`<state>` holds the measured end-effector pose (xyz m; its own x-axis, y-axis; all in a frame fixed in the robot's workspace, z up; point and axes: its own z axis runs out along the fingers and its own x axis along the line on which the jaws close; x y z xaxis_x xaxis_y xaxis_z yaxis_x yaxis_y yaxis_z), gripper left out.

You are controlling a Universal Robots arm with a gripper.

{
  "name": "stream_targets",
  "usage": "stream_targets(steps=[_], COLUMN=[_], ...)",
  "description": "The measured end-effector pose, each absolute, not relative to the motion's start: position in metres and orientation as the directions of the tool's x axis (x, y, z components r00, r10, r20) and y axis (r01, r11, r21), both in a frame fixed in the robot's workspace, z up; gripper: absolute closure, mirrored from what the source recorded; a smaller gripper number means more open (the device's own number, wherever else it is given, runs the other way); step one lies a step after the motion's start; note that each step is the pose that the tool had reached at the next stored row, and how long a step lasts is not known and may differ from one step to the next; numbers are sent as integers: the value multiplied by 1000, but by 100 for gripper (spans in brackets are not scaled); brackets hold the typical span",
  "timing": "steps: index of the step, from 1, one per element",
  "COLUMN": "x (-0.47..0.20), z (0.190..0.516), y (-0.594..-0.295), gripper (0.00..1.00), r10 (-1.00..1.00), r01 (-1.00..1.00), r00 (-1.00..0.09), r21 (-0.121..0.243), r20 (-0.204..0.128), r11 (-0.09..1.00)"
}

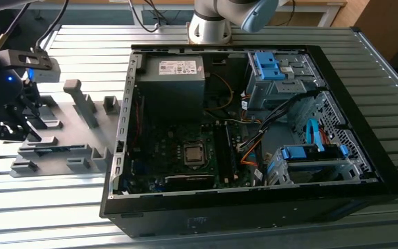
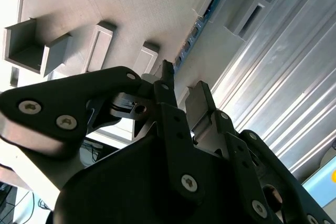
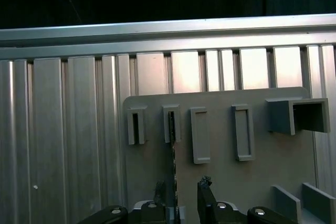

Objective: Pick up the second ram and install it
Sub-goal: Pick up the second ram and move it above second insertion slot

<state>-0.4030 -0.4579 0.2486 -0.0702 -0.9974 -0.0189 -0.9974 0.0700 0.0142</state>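
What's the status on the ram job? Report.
Done: the gripper is at the holder, open, fingers either side of the ram. In hand: nothing; the ram stands on edge in its slot, not gripped. Left: lifting it and installing it in the case.

The gripper (image 1: 8,127) hovers above the gray holder plate (image 1: 67,136), over its side toward the exterior view's left, pointed down, black fingers (image 3: 205,195) spread apart (a gap shows in both wrist views).
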Motion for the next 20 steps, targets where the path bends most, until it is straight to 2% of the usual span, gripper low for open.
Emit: stream_targets(steps=[20], x=[-403], z=[243], y=[-458], gripper=[63], r10=[-997], r01=[-997], r00=[-70], r21=[14], r20=[-19], r11=[70])
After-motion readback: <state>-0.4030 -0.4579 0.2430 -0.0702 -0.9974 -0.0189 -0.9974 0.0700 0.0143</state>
